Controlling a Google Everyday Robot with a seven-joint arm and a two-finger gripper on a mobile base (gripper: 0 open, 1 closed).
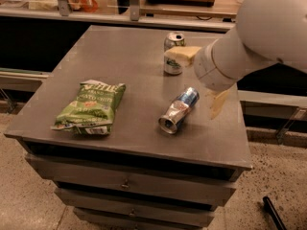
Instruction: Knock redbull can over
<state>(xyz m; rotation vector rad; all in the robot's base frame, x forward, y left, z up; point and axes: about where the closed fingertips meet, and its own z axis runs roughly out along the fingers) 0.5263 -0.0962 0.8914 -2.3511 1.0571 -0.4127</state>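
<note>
The redbull can (178,110), blue and silver, lies on its side on the grey table (120,56), its silver top facing the front edge. My gripper (199,80) is above and just behind it, raised off the table, not touching it. Its two pale fingers are spread wide: one fingertip (180,55) sits in front of the silver-white can, the other fingertip (217,104) hangs to the right of the redbull can. The gripper holds nothing. My large white arm (268,28) fills the upper right.
A silver-white can with green markings (173,51) stands upright at the back of the table, partly behind my finger. A green chip bag (91,107) lies at the left. Drawers (129,183) sit below the table. A counter runs behind.
</note>
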